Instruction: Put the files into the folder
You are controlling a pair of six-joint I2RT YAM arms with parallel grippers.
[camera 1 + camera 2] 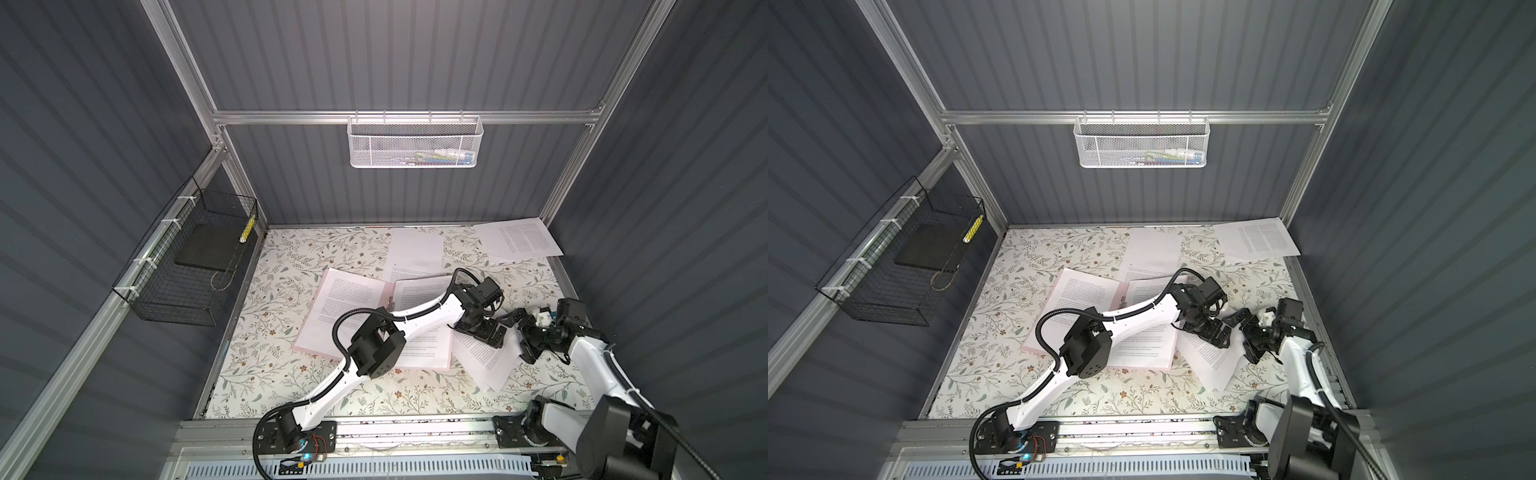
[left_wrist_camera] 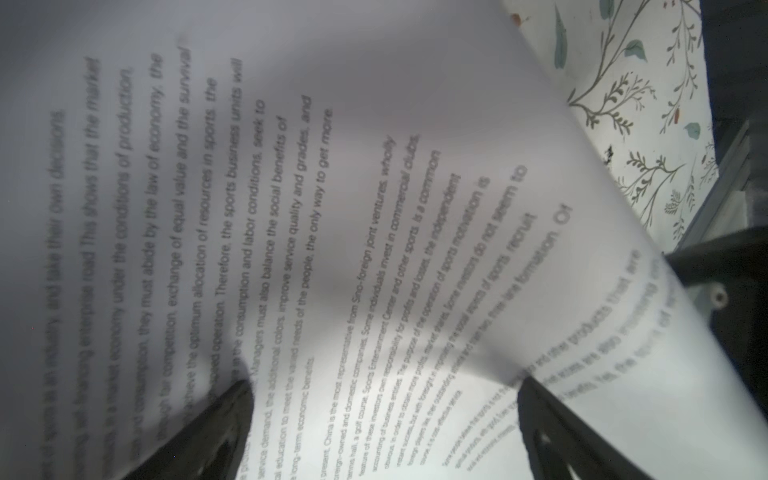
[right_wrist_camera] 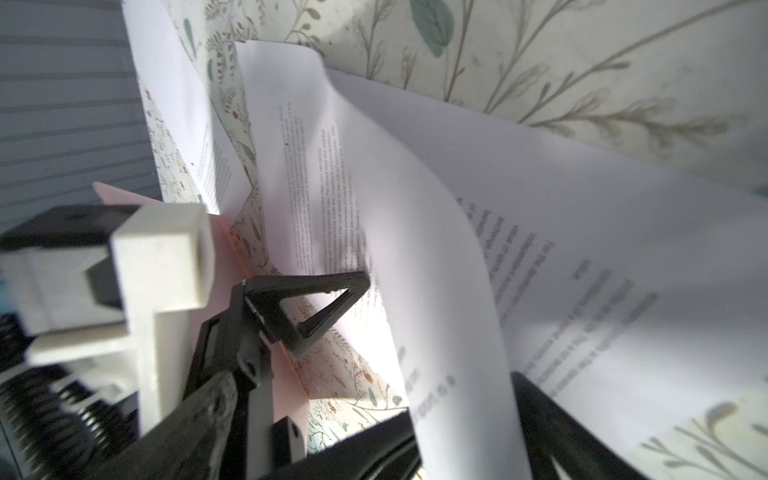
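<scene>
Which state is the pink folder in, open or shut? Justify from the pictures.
Open: the folder lies spread, both halves facing up, with printed sheets lying on each half.

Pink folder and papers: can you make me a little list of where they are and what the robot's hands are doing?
folder: open on the table
filed sheets: one on each half
loose sheets: one right beside the folder, two near the back wall
left gripper: open, over the nearest loose sheet
right gripper: open, that sheet's curled-up edge between its fingers
</scene>
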